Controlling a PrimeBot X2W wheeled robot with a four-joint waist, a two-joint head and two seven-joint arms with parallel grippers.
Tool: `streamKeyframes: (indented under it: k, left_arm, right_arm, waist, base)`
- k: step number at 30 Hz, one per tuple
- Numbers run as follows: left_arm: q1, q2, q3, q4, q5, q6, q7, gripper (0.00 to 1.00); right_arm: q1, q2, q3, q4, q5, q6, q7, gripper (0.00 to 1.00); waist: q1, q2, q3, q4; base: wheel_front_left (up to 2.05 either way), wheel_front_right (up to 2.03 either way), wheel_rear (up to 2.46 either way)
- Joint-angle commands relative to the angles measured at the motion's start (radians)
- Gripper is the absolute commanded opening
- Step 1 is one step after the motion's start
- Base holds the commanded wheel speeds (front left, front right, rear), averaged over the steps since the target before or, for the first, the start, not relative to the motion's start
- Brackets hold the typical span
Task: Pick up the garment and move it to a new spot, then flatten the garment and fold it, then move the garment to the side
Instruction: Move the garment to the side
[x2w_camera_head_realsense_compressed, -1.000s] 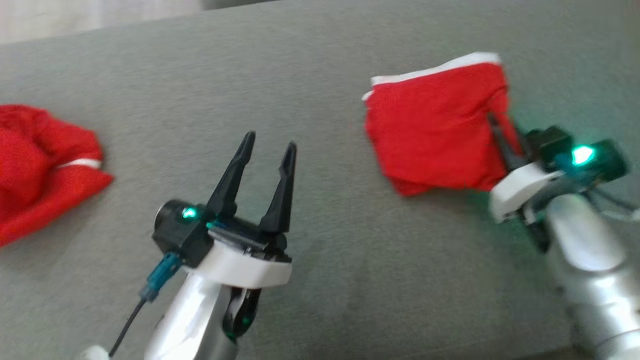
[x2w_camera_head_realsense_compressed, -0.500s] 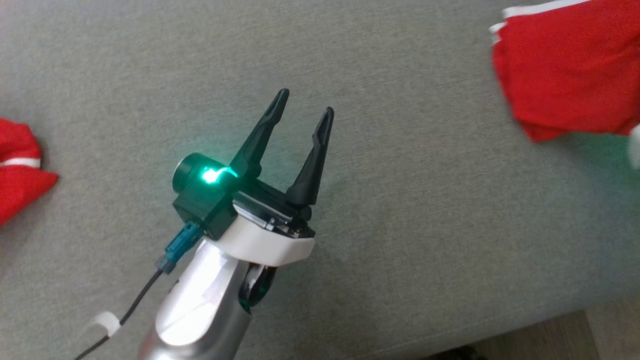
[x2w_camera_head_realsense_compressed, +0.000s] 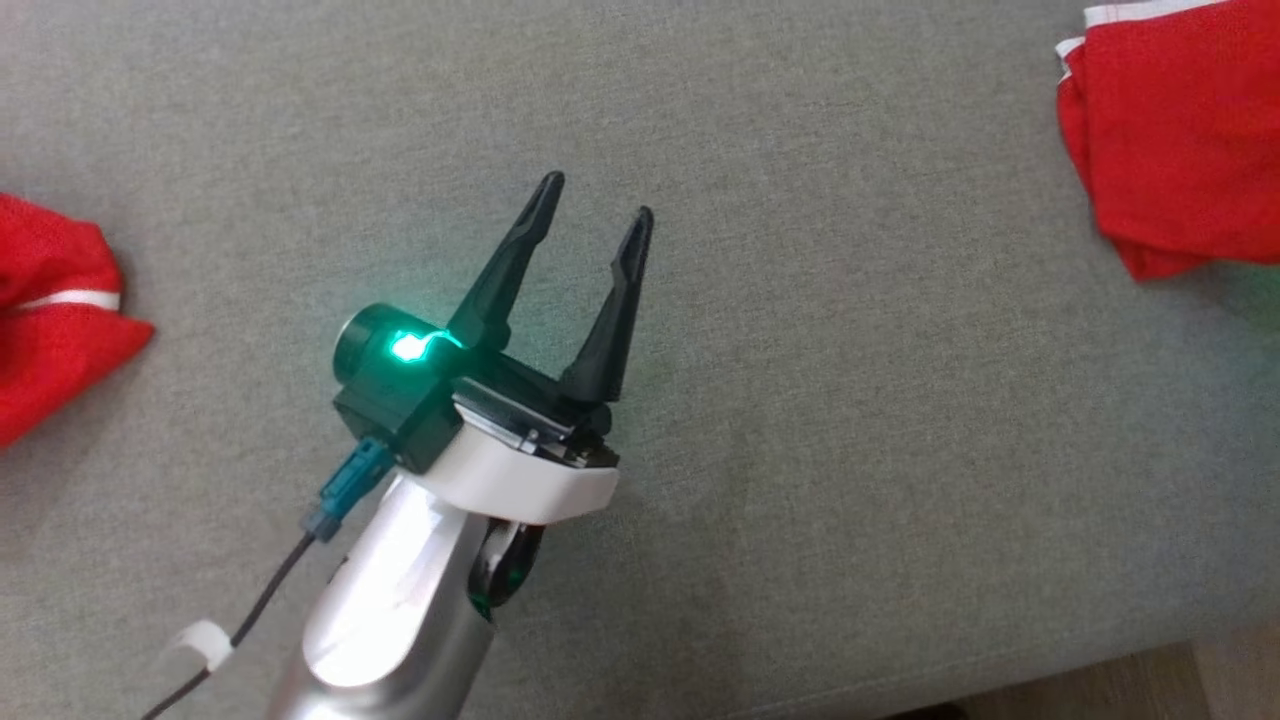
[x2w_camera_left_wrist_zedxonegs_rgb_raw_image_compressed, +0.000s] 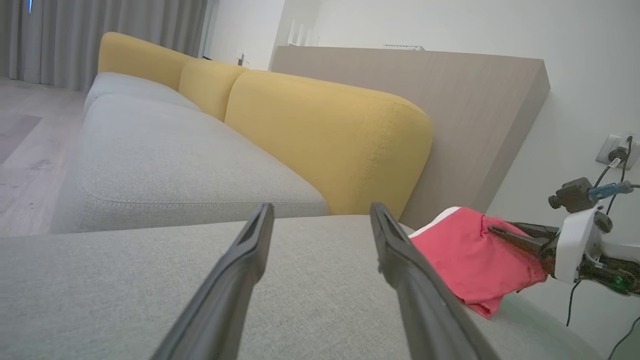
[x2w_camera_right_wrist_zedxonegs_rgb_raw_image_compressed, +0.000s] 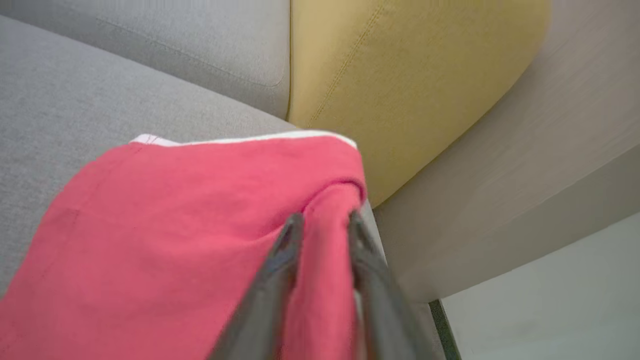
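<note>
The garment (x2w_camera_head_realsense_compressed: 1180, 130) is red with a white band and lies folded at the upper right of the head view, on the grey sofa seat (x2w_camera_head_realsense_compressed: 850, 400). My left gripper (x2w_camera_head_realsense_compressed: 595, 197) hovers open and empty over the middle of the seat, well left of the garment; its fingers (x2w_camera_left_wrist_zedxonegs_rgb_raw_image_compressed: 240, 270) frame the left wrist view. That view also shows the garment (x2w_camera_left_wrist_zedxonegs_rgb_raw_image_compressed: 465, 255) with my right gripper (x2w_camera_left_wrist_zedxonegs_rgb_raw_image_compressed: 500, 232) at its right edge. In the right wrist view my right gripper (x2w_camera_right_wrist_zedxonegs_rgb_raw_image_compressed: 325, 217) has its fingers apart, with a raised fold of the garment (x2w_camera_right_wrist_zedxonegs_rgb_raw_image_compressed: 175, 225) between them.
A second, crumpled red garment (x2w_camera_head_realsense_compressed: 50, 330) lies at the left edge of the seat. A yellow backrest (x2w_camera_left_wrist_zedxonegs_rgb_raw_image_compressed: 320, 135) and a wooden panel (x2w_camera_left_wrist_zedxonegs_rgb_raw_image_compressed: 450, 100) stand behind the sofa. The seat's front edge and the floor (x2w_camera_head_realsense_compressed: 1150, 690) show at lower right.
The head camera has swung, so the folded garment now sits at the picture's right edge. My right gripper, shut on the garment's edge a second ago, has parted its fingers.
</note>
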Motion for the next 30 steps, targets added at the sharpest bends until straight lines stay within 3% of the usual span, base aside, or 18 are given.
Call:
streamKeyframes:
  k: [1, 7, 13, 24, 30]
  left_arm:
    - [-0.009, 0.003, 0.039, -0.03, 0.009, 0.002, -0.005, 1.0]
    - [0.023, 0.003, 0.079, -0.037, 0.004, 0.002, -0.005, 1.0]
    - [0.076, 0.003, 0.145, -0.057, 0.0, 0.002, -0.005, 1.0]
    - [0.204, 0.003, 0.23, -0.085, 0.0, 0.002, -0.005, 1.0]
    - [0.269, 0.003, 0.245, -0.087, -0.003, 0.002, -0.005, 1.0]
  right_arm:
    - [-0.001, -0.016, -0.003, -0.025, -0.005, 0.007, -0.014, 1.0]
    - [0.012, 0.022, -0.046, -0.092, -0.023, 0.007, -0.022, 1.0]
    - [0.052, 0.096, -0.047, -0.271, 0.008, 0.007, -0.024, 1.0]
    - [0.242, 0.327, -0.066, -0.627, 0.106, 0.007, 0.011, 1.0]
    - [0.379, 0.461, -0.096, -0.728, 0.13, 0.007, 0.023, 1.0]
  waist:
    - [-0.0001, 0.0, -0.009, 0.001]
    - [-0.0001, 0.0, -0.069, 0.003]
    - [-0.0001, 0.0, -0.151, 0.022]
    - [-0.0001, 0.0, -0.297, 0.09]
    - [-0.0001, 0.0, -0.336, 0.115]
  base:
    - [0.0, 0.0, 0.0]
    - [0.0, 0.0, 0.0]
    - [0.0, 0.0, 0.0]
    - [0.0, 0.0, 0.0]
    - [0.0, 0.0, 0.0]
